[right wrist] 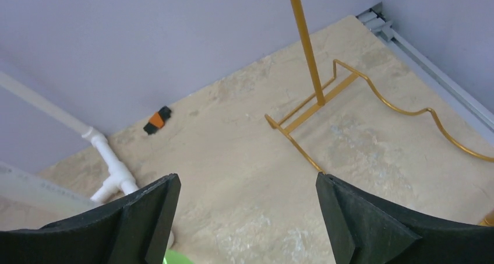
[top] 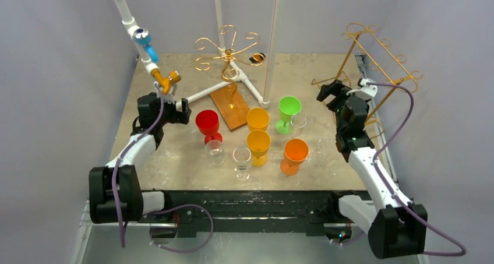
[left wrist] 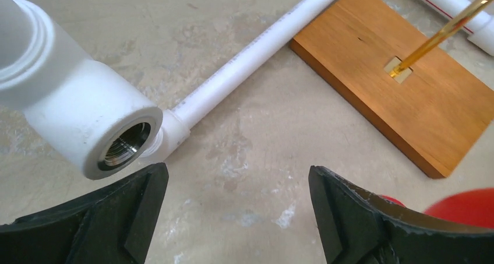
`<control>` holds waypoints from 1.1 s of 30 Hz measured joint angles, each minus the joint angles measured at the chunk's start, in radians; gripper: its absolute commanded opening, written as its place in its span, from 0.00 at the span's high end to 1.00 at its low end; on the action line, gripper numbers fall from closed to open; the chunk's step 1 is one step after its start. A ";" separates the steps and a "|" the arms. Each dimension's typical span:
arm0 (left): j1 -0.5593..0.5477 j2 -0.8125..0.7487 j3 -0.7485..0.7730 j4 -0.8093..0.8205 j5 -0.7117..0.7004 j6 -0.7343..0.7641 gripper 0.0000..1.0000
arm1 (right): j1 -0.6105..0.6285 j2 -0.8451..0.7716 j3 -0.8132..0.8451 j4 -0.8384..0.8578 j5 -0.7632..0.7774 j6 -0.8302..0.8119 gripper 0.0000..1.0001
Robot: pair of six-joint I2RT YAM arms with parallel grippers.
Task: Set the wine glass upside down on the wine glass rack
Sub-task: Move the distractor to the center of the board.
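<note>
Bench (top: 326, 153) fills middle of top view. Scrolly gold rack (top: 228, 54) on wood base (top: 232, 106) sits upper centre, second gold rack (right wrist: 304, 42) far right. White pipe frame (left wrist: 233, 71) right by left claw (left wrist: 239, 176). That claw is released wide, grasping nothing, left of centre. Right claw (right wrist: 247, 182) same deal, spread wide and empty, beside right-hand rack. Wine glasses all upright on bench, bunched mid-frame just below wood base: red glass (top: 207, 123), green glass (top: 289, 106), clear glass (top: 242, 159), few more.

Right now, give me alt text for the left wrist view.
The left gripper hangs open and empty over bare tabletop. A white pipe fitting sits at left, the rack's wooden base with its gold rod at upper right, and a red glass peeks in at lower right.
</note>
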 measured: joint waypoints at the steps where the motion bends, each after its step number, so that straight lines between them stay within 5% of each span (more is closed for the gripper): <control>1: 0.000 -0.023 0.024 -0.082 0.011 0.008 0.00 | 0.010 -0.023 0.015 -0.064 0.000 0.006 0.04; 8: -0.007 -0.166 0.140 -0.563 0.105 0.058 0.00 | 0.117 -0.066 0.282 -0.490 0.069 0.012 0.03; 14: -0.009 -0.259 0.169 -0.793 0.137 0.109 0.00 | 0.149 -0.005 0.571 -0.699 0.115 0.003 0.02; 26: -0.014 -0.307 0.169 -0.867 -0.023 0.127 0.05 | 0.419 0.159 0.729 -0.846 0.228 -0.026 0.01; 33: -0.009 -0.186 0.172 -0.828 -0.042 0.257 0.13 | 0.596 0.299 0.927 -0.854 0.269 -0.075 0.01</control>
